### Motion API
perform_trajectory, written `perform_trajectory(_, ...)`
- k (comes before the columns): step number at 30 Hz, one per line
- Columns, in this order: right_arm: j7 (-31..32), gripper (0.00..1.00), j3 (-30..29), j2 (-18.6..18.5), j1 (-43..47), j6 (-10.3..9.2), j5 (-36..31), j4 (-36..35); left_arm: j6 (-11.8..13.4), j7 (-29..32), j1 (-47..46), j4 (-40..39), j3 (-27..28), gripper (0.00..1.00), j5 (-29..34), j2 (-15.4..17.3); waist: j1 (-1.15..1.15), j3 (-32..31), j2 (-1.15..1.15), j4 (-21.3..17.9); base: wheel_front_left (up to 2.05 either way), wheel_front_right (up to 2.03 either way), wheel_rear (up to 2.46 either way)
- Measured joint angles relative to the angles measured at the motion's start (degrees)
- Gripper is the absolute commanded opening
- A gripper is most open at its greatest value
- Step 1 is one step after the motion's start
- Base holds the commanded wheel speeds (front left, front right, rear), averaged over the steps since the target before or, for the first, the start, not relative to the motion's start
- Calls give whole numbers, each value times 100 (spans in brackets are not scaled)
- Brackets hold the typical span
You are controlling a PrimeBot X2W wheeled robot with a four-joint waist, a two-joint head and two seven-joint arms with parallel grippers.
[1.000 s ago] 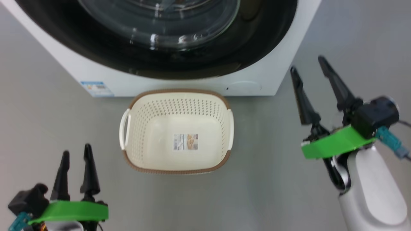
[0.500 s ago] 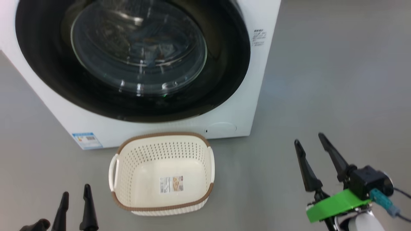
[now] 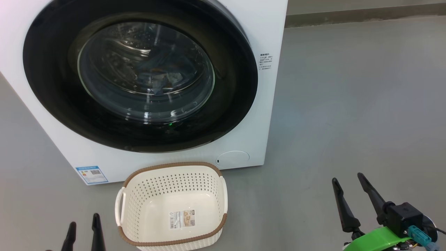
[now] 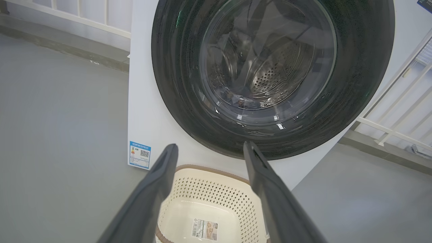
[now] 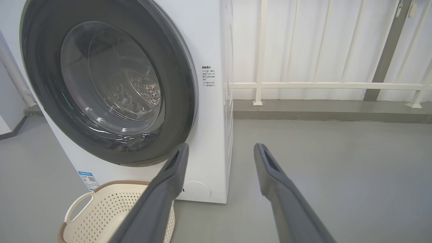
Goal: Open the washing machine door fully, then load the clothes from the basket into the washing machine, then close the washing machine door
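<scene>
Evidently nothing seems left: the washing machine door (image 3: 144,73) sits shut with the clothes (image 3: 158,75) behind its glass, the basket (image 3: 170,165) empty at its 6 o'clock, left gripper (image 3: 84,223) and right gripper (image 3: 347,177) both released

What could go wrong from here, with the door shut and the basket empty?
The door looks shut, but whether it latched can't be told; it could swing open. The empty basket stands right before the washer, close to the open left gripper; an arm or wheel move could knock it. The right gripper, also open, is clear of it.
</scene>
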Motion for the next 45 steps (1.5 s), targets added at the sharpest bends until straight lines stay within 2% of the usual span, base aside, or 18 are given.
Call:
perform_trajectory(15,14,100,-280,-59,0,1,-44,341,0,0,79,13,-26,100,-30,2,0,-53,0,209,0,0,0)
perform_trajectory(45,14,100,-275,-2,-3,0,-45,417,0,0,169,14,179,100,442,3,0,33,0,433,0,0,0)
